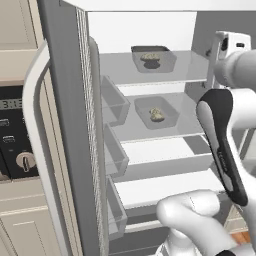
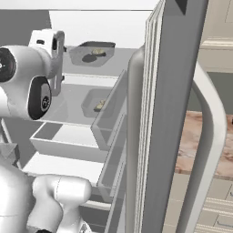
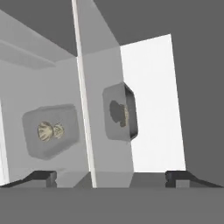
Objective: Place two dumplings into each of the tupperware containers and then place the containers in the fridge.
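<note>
Inside, two translucent grey rounded tubs point(image 1: 154, 59) hold speckled dumplings point(image 1: 157, 114); end effector point(image 3: 112, 177) fingers spread apart

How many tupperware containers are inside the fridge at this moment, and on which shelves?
2. One tupperware container sits on the top shelf of the fridge; the other container sits on the shelf directly below.

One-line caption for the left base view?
Open fridge with two tubs of dumplings, one on the top shelf, one below.
</note>
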